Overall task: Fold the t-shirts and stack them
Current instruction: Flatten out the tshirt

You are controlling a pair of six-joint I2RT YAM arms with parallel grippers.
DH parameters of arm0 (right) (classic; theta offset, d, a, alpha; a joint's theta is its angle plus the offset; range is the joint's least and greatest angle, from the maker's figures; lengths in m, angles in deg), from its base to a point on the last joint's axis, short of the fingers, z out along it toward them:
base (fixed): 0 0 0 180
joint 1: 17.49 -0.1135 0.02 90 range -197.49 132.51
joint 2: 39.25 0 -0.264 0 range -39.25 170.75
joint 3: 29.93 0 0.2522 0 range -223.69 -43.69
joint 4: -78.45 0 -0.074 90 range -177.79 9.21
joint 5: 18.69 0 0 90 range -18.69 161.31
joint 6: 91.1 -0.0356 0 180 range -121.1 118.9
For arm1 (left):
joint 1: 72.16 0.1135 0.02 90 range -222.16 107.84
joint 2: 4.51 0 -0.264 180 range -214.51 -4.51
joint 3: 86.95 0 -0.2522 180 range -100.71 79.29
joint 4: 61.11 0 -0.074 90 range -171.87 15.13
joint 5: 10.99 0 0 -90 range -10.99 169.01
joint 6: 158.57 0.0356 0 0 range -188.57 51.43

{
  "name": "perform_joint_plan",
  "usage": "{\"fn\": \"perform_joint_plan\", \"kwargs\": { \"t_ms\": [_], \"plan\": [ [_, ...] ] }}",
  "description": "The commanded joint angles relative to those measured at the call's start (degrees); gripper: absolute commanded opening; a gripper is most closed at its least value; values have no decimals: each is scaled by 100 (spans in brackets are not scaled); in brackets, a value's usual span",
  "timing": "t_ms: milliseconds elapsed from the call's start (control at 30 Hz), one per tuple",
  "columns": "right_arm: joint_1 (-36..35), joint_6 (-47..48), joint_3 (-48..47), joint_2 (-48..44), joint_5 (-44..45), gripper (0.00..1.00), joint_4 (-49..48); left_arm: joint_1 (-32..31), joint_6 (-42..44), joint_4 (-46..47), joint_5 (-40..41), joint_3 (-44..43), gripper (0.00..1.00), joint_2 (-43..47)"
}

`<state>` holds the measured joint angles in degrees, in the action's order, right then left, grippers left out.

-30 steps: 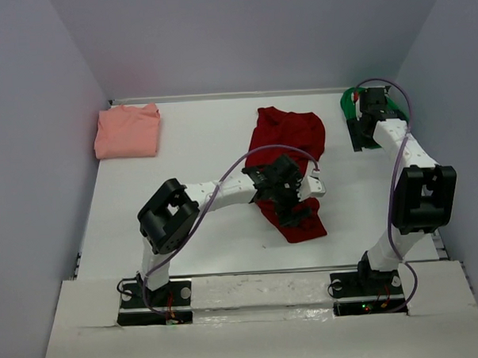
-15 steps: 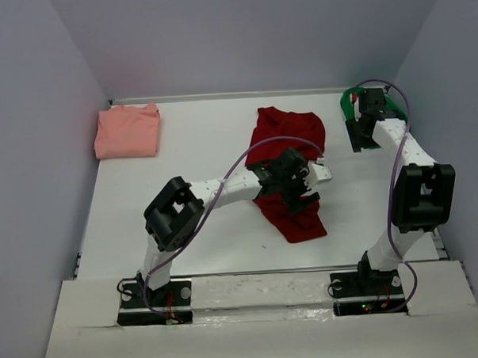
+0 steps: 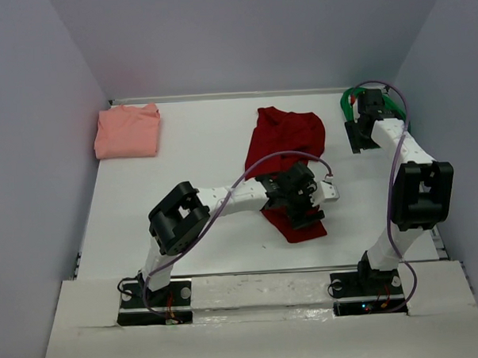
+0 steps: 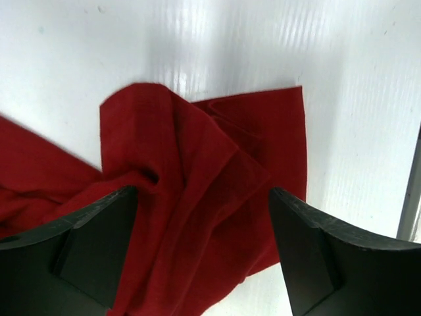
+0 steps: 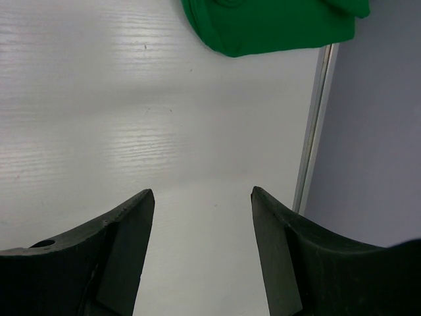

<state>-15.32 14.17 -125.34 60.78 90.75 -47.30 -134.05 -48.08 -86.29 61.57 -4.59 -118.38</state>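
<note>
The left fingers hang spread wide over the crumpled near end of the dark red t-shirt, mid-way across the bench, gripping nothing. The right fingers stand apart and empty near the green t-shirt in the far right corner. The folded salmon-pink t-shirt lies far left.

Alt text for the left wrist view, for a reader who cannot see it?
A rumpled dark red t-shirt lies on the white table, seen from above between the left gripper's two open black fingers. Its folds overlap untidily.
</note>
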Motion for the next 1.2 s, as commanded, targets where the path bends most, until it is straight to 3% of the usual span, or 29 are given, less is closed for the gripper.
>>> {"fn": "perform_joint_plan", "kwargs": {
  "t_ms": [0,233,333,633,933,1067,1167],
  "plan": [
    [11,38,-141,-62,-46,66,-85,-7,122,61,205,196,92,215],
    [11,55,-97,-133,-90,66,-24,-7,122,-9,688,-93,92,-83],
    [11,82,-53,-150,-81,66,-41,-7,87,26,636,-138,79,-110],
    [11,64,-88,-80,-90,65,-15,-16,139,-202,583,-112,3,39],
    [11,90,-246,-10,-371,65,125,-34,745,-1459,897,-85,0,724],
    [11,178,-343,-62,-432,65,161,-43,816,-1889,1224,527,0,1347],
    [11,231,-413,-54,-450,65,161,-8,1235,-2213,848,1037,0,1830]
  ]
}}
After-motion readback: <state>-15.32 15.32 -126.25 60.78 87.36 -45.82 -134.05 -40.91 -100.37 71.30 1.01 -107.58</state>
